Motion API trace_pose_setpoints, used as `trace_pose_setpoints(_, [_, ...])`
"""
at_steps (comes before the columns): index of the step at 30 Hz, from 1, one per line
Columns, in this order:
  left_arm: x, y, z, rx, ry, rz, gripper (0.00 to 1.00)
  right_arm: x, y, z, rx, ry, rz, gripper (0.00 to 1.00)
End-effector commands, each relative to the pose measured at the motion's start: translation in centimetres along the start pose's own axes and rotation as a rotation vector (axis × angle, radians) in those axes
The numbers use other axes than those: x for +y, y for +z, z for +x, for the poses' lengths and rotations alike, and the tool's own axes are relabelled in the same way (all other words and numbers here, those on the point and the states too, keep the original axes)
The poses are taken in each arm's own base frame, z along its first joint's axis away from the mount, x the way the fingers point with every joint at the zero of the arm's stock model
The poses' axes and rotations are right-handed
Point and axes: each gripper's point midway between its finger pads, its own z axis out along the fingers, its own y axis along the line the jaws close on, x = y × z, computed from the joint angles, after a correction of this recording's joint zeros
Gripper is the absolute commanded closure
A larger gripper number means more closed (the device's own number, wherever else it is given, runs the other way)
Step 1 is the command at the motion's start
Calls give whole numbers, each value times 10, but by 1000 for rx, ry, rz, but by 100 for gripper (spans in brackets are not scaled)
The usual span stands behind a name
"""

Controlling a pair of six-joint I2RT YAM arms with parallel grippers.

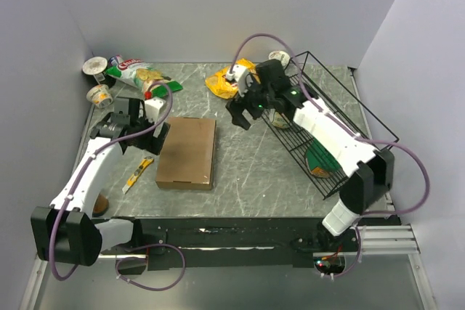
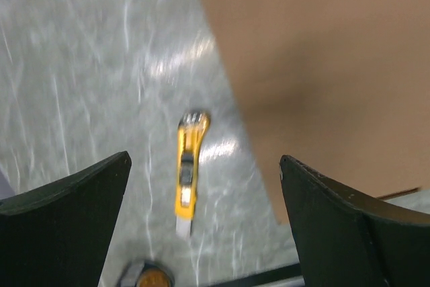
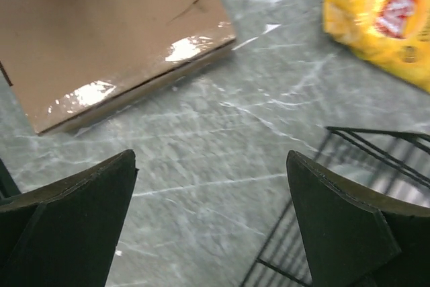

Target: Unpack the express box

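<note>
On table [image 1: 254, 168], closed express box [image 1: 187, 152]

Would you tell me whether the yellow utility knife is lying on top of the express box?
No, the yellow utility knife lies on the table beside the express box.

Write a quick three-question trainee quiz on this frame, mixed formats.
1. True or false: the flat brown cardboard box is closed.
2. Where does the yellow utility knife lie? A on the box; B on the grey marbled table, left of the box; C propped against the box.
3. Fill in: the left gripper and right gripper both stand ____, holding nothing.
Key: 1 true; 2 B; 3 open.
</note>
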Motion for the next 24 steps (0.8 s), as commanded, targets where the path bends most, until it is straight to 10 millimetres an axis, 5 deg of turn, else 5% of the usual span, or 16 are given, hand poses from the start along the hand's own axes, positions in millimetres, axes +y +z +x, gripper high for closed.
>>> trace_pose_setpoints(1, [35,4,43,210,-62,-143,3,14,7,-34,-63,41,-56,1])
trace_pose_setpoints(12, [37,35,115,390,25,-127,19,39,6,-25,-50,-32,-80,0])
trace_pose_setpoints(16, [48,51,121,382,49,-165,31,38,4,-22,-42,-39,-65,0])
trace_pose_setpoints(24, [56,80,140,433,56,-179,35,38,3,-14,-20,-49,-52,0])
